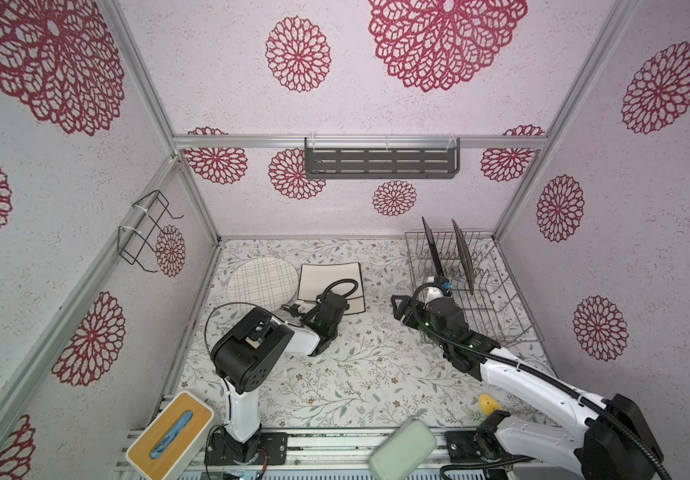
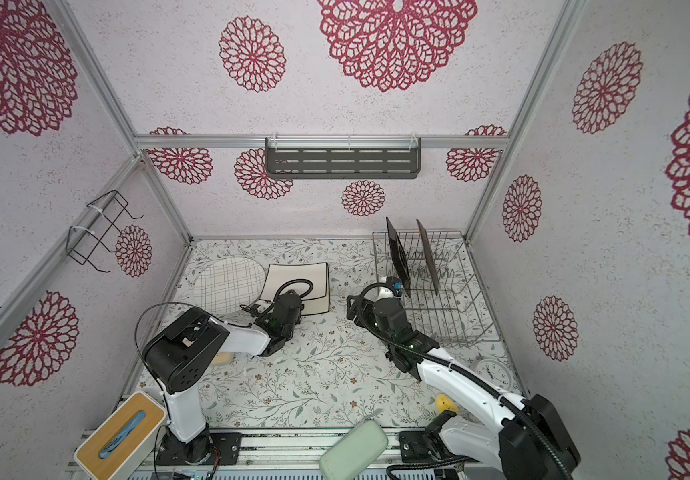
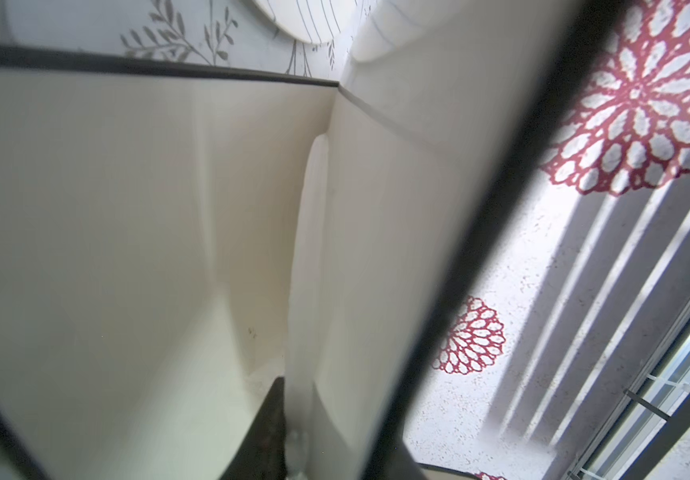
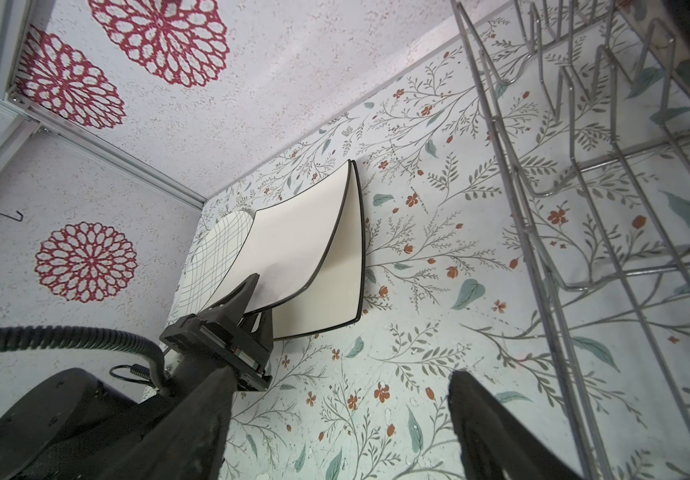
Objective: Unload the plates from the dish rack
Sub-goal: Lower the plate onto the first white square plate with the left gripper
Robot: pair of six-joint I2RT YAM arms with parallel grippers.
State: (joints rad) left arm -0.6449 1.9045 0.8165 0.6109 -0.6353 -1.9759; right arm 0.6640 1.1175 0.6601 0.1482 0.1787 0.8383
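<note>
The silver wire dish rack [image 1: 497,299] stands at the back right with two dark plates [image 1: 435,253] [image 1: 462,259] upright in its prongs. On the table's left lie a round grid-lined plate [image 1: 262,280] and a white black-rimmed plate [image 4: 335,282]. A second white black-rimmed plate [image 4: 293,241] leans over it, near edge raised. My left gripper [image 4: 258,305] has a finger on each face of that edge. My right gripper [image 1: 398,309] hangs open and empty just left of the rack.
A wood-topped tissue box [image 1: 170,436] and a pale green pad [image 1: 403,451] sit at the front edge. A yellow object [image 1: 488,403] and a clock [image 2: 495,372] lie near the right arm. A black wire holder [image 1: 143,232] hangs on the left wall, a grey shelf [image 1: 380,162] behind.
</note>
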